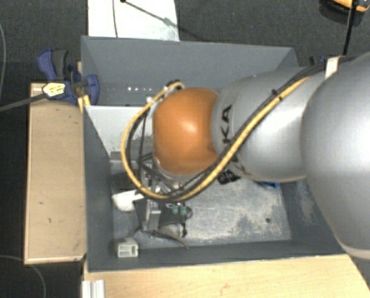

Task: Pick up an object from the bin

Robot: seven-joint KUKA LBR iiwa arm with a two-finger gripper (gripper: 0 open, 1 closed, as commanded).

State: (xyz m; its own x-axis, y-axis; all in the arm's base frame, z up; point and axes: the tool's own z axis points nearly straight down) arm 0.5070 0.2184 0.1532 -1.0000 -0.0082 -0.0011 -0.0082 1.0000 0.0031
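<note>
My gripper (153, 219) reaches down into the front left part of the bin, under the arm's orange dome. Right by its tip lies a dark flat thing (171, 231) with a thin tail pointing to the front right. A small green piece (182, 211) shows just above that dark thing. A white lump (125, 199) lies on the bin floor just left of the gripper. Whether anything is held I cannot make out.
A small grey-white block (128, 249) sits in the bin's front left corner. A bit of something blue (269, 184) peeks out from under the arm at the right. The arm covers the bin's back half; bare scuffed floor shows at the front right.
</note>
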